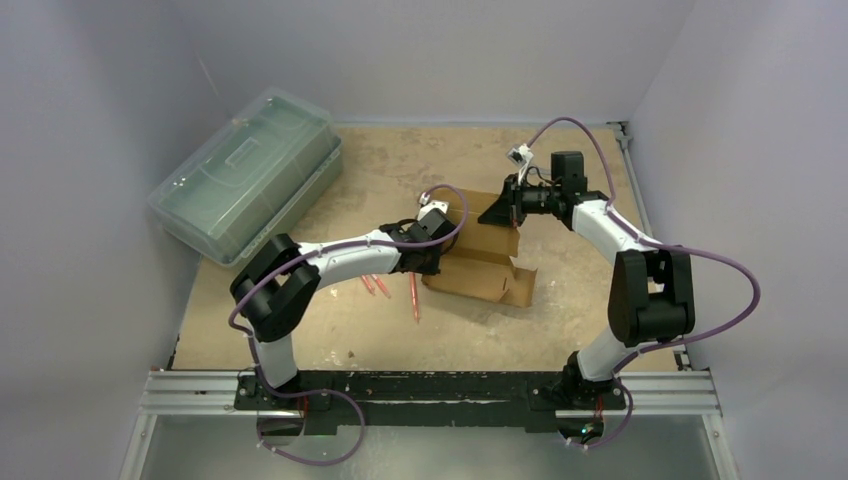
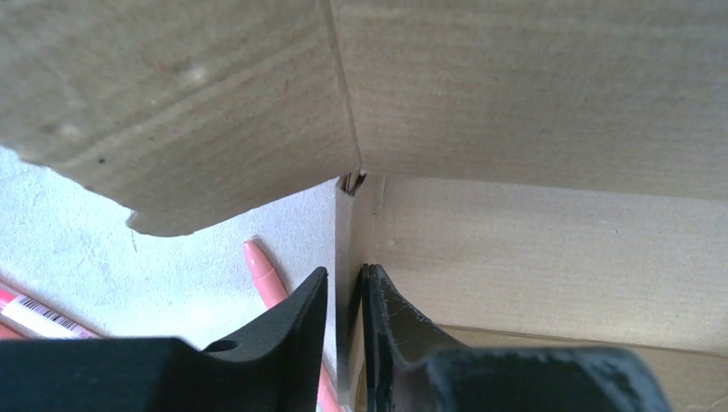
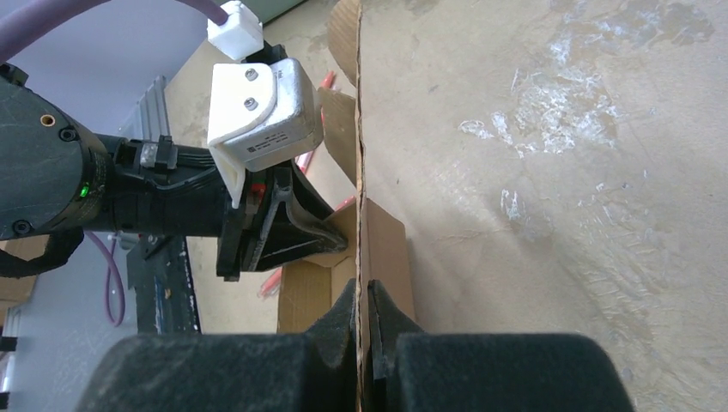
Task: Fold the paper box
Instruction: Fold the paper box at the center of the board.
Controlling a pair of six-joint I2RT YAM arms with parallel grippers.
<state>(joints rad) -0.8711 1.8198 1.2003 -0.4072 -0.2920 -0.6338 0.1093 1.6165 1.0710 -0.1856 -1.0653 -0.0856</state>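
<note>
The paper box [image 1: 482, 264] sits mid-counter [image 1: 390, 165] between the two arms. The left hand [image 2: 344, 287] is slightly open around its left wall, and the right hand [image 3: 361, 296] is clamped on a far panel's edge.

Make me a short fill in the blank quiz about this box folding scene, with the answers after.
1. The right gripper is ___ on a panel of the paper box.
2. The green case lies to the robot's ___ of the box.
3. The pens beside the box are ___ in colour.
Answers: shut; left; pink.
</note>
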